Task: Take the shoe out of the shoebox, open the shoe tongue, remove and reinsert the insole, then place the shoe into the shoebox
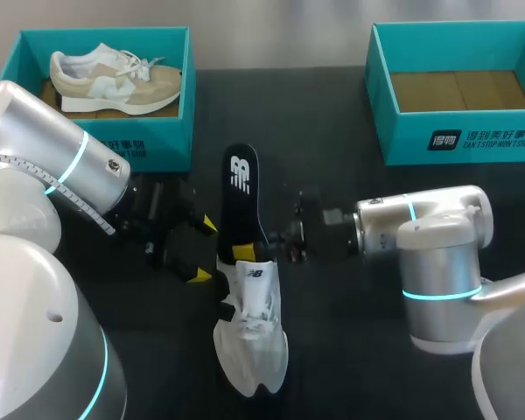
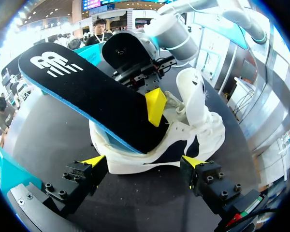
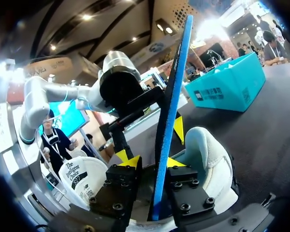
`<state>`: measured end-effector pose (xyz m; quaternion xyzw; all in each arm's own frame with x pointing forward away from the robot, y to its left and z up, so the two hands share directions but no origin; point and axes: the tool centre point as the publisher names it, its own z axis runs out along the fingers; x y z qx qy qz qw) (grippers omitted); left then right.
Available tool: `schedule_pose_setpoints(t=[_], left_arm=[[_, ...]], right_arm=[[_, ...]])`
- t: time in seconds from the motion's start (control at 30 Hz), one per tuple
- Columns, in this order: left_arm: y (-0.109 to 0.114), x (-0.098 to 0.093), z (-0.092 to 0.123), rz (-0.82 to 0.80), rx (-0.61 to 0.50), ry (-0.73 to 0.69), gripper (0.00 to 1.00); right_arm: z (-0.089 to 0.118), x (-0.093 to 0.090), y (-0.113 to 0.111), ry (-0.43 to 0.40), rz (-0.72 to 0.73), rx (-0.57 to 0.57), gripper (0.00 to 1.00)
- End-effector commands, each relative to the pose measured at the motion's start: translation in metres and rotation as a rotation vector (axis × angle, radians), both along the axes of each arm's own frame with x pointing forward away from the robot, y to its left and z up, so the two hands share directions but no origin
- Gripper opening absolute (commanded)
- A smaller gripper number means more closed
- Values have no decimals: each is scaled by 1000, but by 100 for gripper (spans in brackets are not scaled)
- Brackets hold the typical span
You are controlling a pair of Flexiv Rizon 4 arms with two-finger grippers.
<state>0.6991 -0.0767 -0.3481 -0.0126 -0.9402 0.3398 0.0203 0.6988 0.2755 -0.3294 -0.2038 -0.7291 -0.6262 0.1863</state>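
A white shoe [image 1: 252, 350] lies at lower centre of the dark bench [image 1: 359, 341], toe toward the bottom edge of the frame, its tongue [image 2: 192, 94] lifted clear of the opening. A black insole [image 1: 241, 197] with a white logo and a blue underside juts from the shoe's heel opening. One end sits inside the shoe and the logo end is raised, pointing toward the top of the frame. The right gripper [image 1: 295, 234], reaching in from the right side, has the insole's edge between its part-open fingers [image 3: 174, 162], not yet gripped – the right wrist view shows the insole standing edge-on in the narrow gap between the two yellow tips. The left gripper [image 1: 205, 249], entering from the left, sits just beside the heel with its fingers [image 2: 94, 160] spread wide. The shoe lies just ahead of the tips, and no grip on it shows. At upper left a teal box [image 1: 149, 144] holds a beige shoe [image 1: 114, 79] sitting upright; a second teal box [image 1: 472, 140] stands at upper right – both well apart from the white shoe.
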Motion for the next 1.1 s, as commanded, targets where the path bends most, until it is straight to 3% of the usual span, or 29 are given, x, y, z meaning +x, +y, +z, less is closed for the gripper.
schedule_pose_setpoints(t=[0.03,0.5,0.67,0.77,1.1], left_arm=[[0,0,0,0,1,-1,100],[0,0,0,0,1,-1,100],[0,0,0,0,1,-1,100],[0,0,0,0,1,-1,100],[0,0,0,0,1,-1,100]], right_arm=[[7,4,1,-7,10,-17,29],[21,17,6,-54,31,-23,27],[22,22,7,-60,25,-28,19],[23,26,8,-66,22,-31,0],[6,21,6,7,14,-18,0]])
